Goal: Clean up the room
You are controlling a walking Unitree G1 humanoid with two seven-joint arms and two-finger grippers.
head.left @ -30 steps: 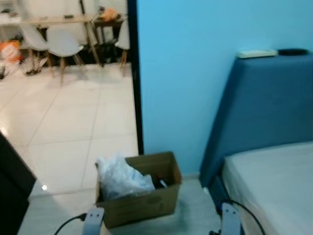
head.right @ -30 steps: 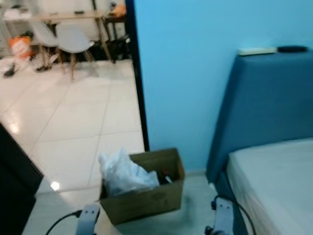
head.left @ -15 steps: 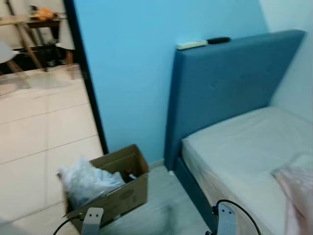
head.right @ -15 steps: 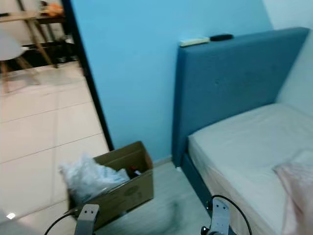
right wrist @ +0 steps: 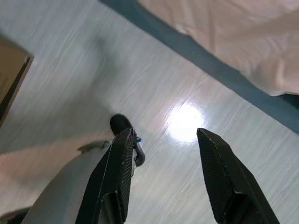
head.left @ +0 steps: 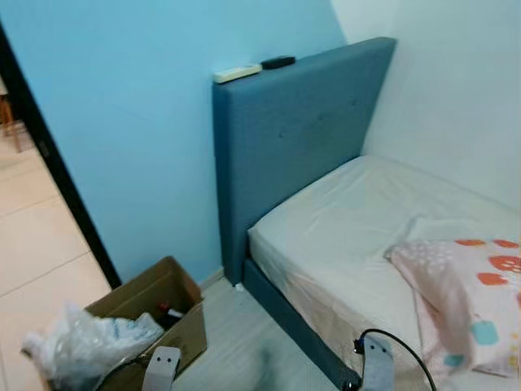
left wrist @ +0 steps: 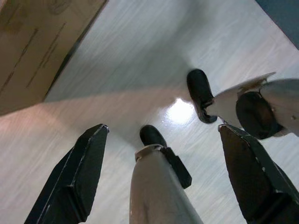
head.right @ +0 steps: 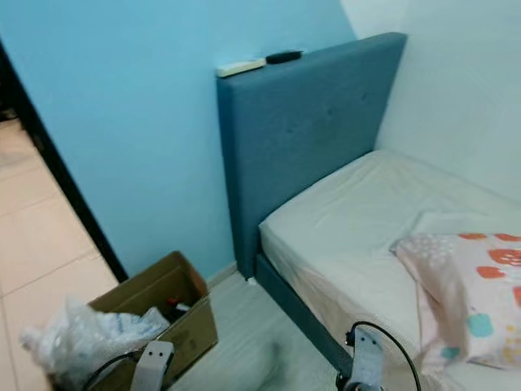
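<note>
A brown cardboard box (head.left: 155, 303) sits on the floor at the lower left, with a crumpled clear plastic bag (head.left: 77, 346) spilling over its near side and small items inside. A bed (head.left: 350, 220) with a bare white mattress and blue headboard (head.left: 293, 130) fills the right. A pink patterned pillow (head.left: 468, 293) lies on the mattress near the right edge. Both arms hang low. My left gripper (left wrist: 161, 177) is open over the pale floor beside the box. My right gripper (right wrist: 163, 182) is open above the floor next to the bed frame (right wrist: 201, 56).
A white remote (head.left: 236, 73) and a black object (head.left: 278, 62) rest on top of the headboard. A light blue wall (head.left: 114, 122) stands ahead, with a dark door frame (head.left: 57, 179) and tiled floor at the left. My own feet (left wrist: 201, 95) show below.
The camera has swung to the right: the doorway and chairs have slid out at the left, the box has shifted left, and the bed with the pillow has come into view.
</note>
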